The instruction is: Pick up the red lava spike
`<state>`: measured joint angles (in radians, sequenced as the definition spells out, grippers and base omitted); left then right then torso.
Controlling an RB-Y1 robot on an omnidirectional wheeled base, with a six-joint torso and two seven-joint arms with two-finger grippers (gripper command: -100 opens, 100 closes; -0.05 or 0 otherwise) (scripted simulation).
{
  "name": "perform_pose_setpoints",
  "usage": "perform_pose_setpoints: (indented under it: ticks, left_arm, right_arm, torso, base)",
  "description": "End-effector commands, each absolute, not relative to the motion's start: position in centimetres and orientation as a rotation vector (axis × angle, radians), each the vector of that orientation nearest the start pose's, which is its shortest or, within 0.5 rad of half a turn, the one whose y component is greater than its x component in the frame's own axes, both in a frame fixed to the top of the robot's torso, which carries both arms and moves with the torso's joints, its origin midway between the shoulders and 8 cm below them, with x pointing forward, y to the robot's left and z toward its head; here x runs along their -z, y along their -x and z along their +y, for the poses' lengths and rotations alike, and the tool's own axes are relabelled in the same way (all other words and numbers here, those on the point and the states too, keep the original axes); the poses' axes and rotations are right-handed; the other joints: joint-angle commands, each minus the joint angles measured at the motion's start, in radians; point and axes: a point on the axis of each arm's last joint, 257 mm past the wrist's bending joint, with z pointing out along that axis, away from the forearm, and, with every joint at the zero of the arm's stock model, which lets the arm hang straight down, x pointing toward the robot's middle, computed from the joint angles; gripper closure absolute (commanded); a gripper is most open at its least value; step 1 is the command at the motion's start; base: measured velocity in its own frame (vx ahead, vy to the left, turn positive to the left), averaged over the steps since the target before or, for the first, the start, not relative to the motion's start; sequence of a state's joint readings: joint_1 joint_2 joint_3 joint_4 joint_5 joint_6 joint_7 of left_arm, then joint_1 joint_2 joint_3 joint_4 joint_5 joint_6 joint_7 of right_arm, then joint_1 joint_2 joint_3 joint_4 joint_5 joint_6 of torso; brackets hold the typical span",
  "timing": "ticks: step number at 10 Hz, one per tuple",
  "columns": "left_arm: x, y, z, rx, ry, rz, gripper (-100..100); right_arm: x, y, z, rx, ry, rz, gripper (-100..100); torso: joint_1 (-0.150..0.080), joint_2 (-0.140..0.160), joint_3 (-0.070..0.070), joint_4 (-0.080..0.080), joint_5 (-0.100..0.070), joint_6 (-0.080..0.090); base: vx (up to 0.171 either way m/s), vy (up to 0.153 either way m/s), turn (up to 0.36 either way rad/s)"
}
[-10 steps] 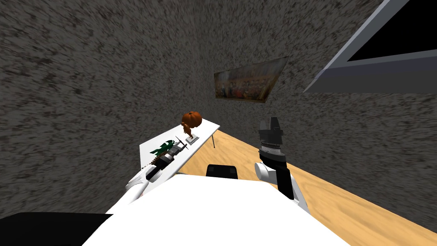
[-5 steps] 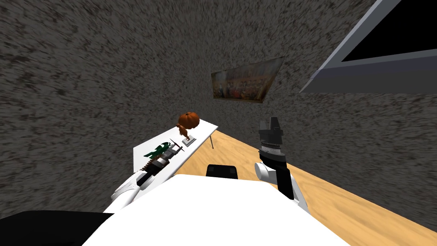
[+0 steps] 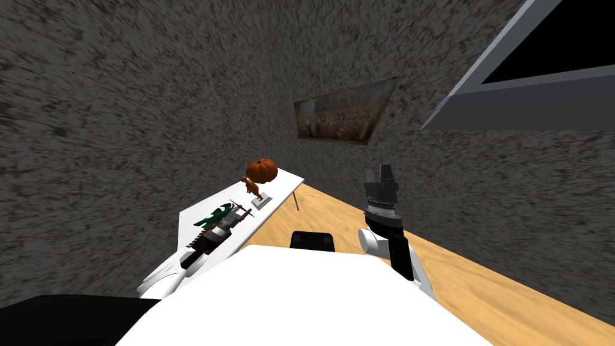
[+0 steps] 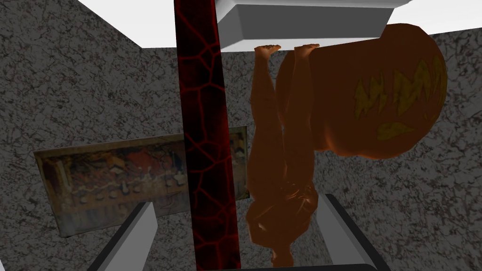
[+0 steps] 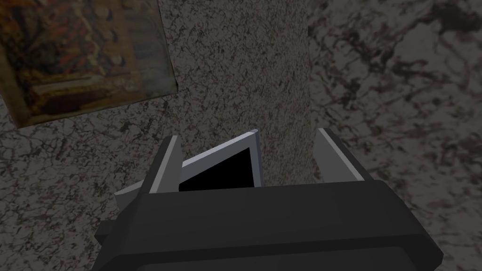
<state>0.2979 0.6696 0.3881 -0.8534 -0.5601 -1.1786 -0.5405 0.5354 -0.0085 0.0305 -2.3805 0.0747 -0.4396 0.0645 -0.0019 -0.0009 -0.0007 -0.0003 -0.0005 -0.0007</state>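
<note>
The left gripper point(image 4: 237, 204) is released, fingers spread. The red lava spike point(image 4: 202, 141), dark with glowing red cracks, stands between them and touches neither. Just beside the spike, an orange human figure point(image 4: 301, 141) stands on a grey base point(image 4: 306, 23), a pumpkin behind it. All rest on a white table point(image 3: 282, 180), where a green object point(image 3: 210, 217) lies by the left forearm. The right gripper point(image 3: 379, 174) is raised well apart from the table, fingers spread and holding nothing.

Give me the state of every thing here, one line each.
Spike: upright on the table, not gripped.
Left pincer: open, straddling the spike, no contact.
Human figure: upright on its grey base.
Pumpkin: behind the figure.
Right pincer: open, empty.
</note>
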Motion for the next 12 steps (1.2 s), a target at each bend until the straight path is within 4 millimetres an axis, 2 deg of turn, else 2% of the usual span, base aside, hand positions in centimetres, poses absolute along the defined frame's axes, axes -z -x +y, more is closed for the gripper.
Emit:
perform_pose_setpoints:
  ticks: [1,2,3,4,7,8,12]
  left_arm:
    - [29.0,-28.9,54.5,0.149,-0.181,1.655,-100]
    - [29.4,-28.0,54.4,0.166,-0.171,1.656,-100]
    - [29.2,-28.0,54.1,0.177,-0.180,1.647,-100]
    - [28.6,-26.2,56.2,0.146,-0.155,1.652,-100]
    - [28.5,-25.8,56.0,0.160,-0.154,1.644,-100]
    - [28.5,-25.8,55.9,0.163,-0.157,1.641,100]
    - [28.4,-25.8,55.9,0.161,-0.157,1.640,100]
  right_arm:
    - [-4.5,-33.4,-26.2,-1.213,-0.578,0.669,0]
    - [-4.5,-33.4,-26.2,-1.213,-0.578,0.670,0]
    - [-4.5,-33.4,-26.2,-1.213,-0.578,0.669,0]
    - [-4.5,-33.4,-26.2,-1.213,-0.578,0.669,0]
    - [-4.5,-33.4,-26.2,-1.213,-0.578,0.669,0]
    - [-4.5,-33.4,-26.2,-1.213,-0.578,0.670,0]
    - [-4.5,-33.4,-26.2,-1.213,-0.578,0.670,0]
  torso:
    - [0.000,0.000,0.000,0.000,0.000,0.000]
    - [-0.003,-0.002,-0.001,0.000,-0.001,0.000]
    - [-0.004,-0.003,-0.002,-0.001,-0.001,0.000]
    - [-0.002,-0.001,-0.001,0.000,-0.001,0.000]
    - [-0.002,-0.002,-0.001,0.000,0.000,0.000]
    - [0.000,0.000,0.000,0.000,0.000,0.000]
    - [0.001,0.001,0.001,0.000,0.001,0.000]
  base:
    - [0.055,-0.074,-0.094]
    - [0.072,-0.088,-0.049]
    - [0.039,-0.041,0.009]
    - [0.068,-0.084,-0.099]
    - [0.044,-0.040,-0.007]
    - [0.000,0.000,0.000]
    - [0.000,0.000,0.000]
